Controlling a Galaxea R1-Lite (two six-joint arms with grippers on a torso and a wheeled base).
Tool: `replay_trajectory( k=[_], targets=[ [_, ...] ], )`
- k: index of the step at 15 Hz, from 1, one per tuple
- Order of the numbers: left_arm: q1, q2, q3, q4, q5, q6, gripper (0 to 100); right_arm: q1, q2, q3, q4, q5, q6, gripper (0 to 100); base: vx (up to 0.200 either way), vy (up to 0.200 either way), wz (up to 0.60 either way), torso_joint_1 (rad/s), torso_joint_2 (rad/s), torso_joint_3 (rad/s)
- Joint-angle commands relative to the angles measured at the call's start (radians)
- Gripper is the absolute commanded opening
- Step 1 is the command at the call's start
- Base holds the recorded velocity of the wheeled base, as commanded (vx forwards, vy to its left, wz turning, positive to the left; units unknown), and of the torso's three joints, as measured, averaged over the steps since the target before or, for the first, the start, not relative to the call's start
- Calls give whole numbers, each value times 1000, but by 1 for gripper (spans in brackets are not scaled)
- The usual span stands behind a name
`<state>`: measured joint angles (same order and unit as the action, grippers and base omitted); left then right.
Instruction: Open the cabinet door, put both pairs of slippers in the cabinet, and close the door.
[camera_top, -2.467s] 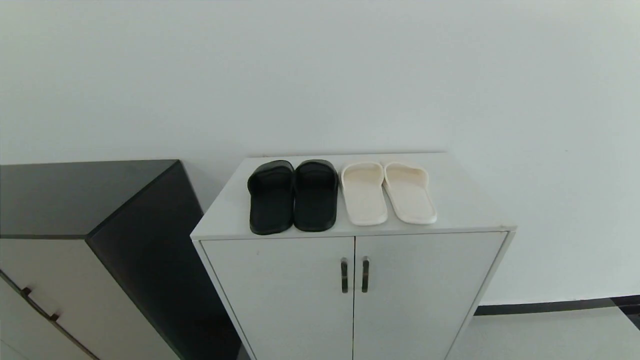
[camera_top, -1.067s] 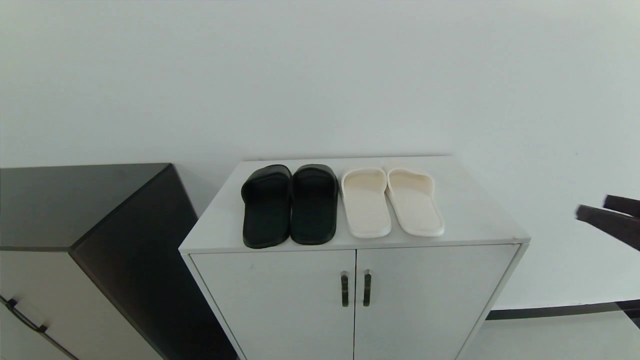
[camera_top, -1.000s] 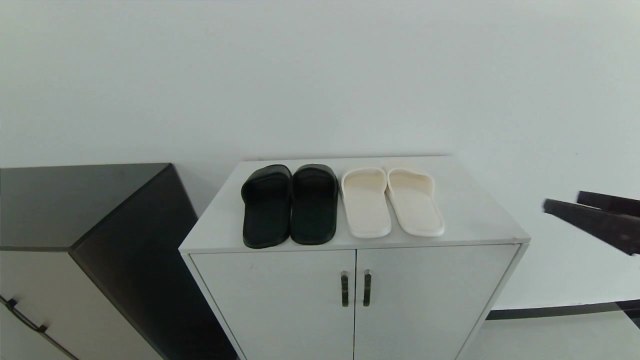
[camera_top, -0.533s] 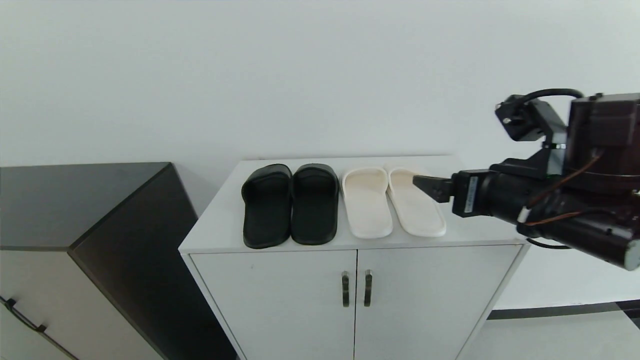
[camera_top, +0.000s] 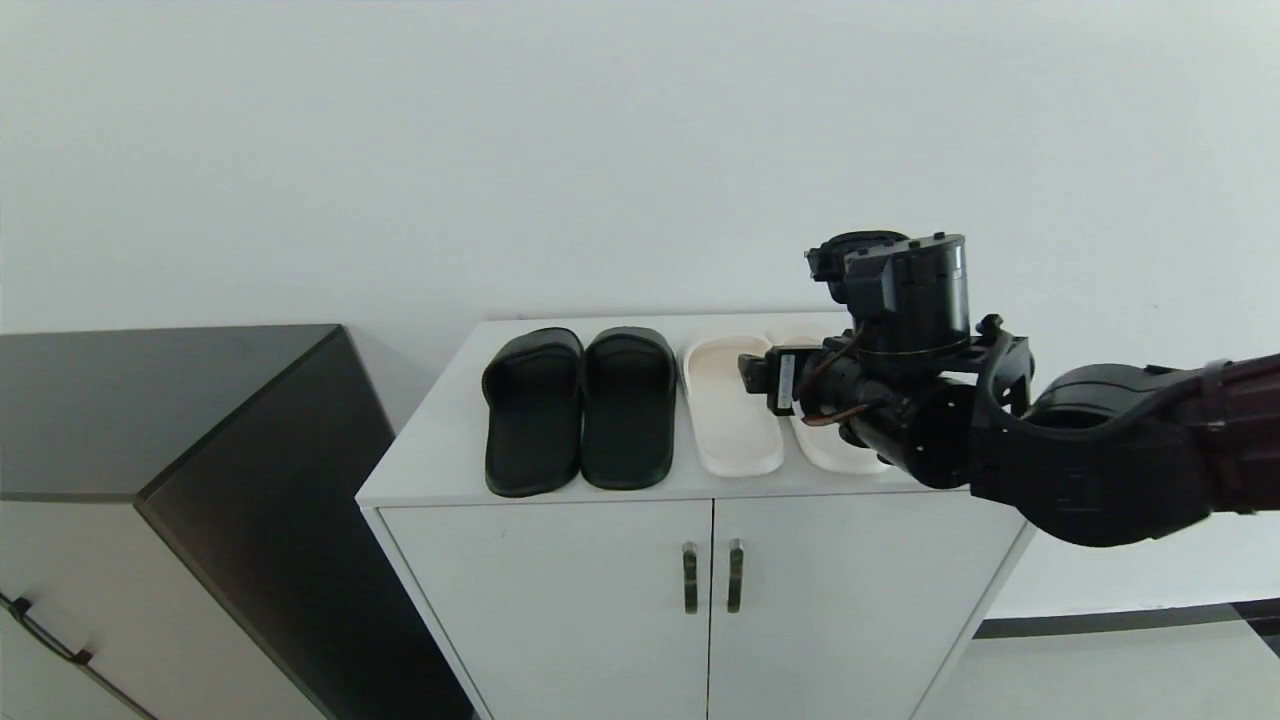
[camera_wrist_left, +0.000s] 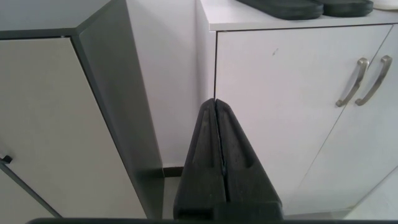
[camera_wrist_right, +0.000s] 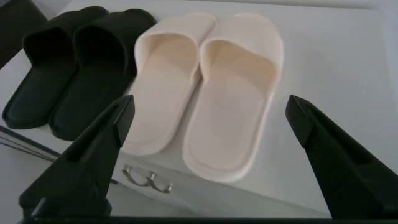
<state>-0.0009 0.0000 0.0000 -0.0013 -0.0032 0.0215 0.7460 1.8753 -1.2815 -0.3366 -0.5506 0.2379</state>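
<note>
The white cabinet (camera_top: 560, 600) has both doors shut, with two metal handles (camera_top: 710, 577) at the middle seam. On its top stand a black pair of slippers (camera_top: 580, 410) and a cream pair of slippers (camera_top: 730, 410) side by side. My right gripper (camera_top: 760, 373) hovers just above the cream pair (camera_wrist_right: 205, 87), open wide with nothing between its fingers (camera_wrist_right: 93, 162); the arm hides part of the right cream slipper. My left gripper (camera_wrist_left: 216, 109) is shut and empty, held low before the cabinet's left front corner (camera_wrist_left: 214, 74), left of the handles (camera_wrist_left: 364, 81).
A dark-topped cabinet (camera_top: 170, 400) with pale fronts stands close on the left of the white one, with a narrow gap between them. A white wall rises right behind. Open floor (camera_top: 1100, 670) lies to the right.
My right arm has swung in from the right edge to above the cream slippers. The slippers and doors have not moved. The head view shifted slightly early on.
</note>
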Motion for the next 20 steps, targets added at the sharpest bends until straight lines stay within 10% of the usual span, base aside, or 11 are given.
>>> replay_trajectory(
  k=[1, 12, 13, 20],
  targets=[
    [-1, 0, 0, 0, 0, 0, 0, 1, 81, -50, 1, -29, 0, 100, 0, 0, 0, 0, 0, 0],
    [-1, 0, 0, 0, 0, 0, 0, -34, 245, -256, -5, -75, -38, 100, 0, 0, 0, 0, 0, 0],
    [1, 0, 0, -2, 0, 0, 0, -45, 260, -274, -5, -74, -48, 0, 0, 0, 0, 0, 0, 0],
    [1, 0, 0, 0, 2, -2, 0, -50, 266, -294, -5, -74, -66, 0, 0, 0, 0, 0, 0, 0]
  ],
)
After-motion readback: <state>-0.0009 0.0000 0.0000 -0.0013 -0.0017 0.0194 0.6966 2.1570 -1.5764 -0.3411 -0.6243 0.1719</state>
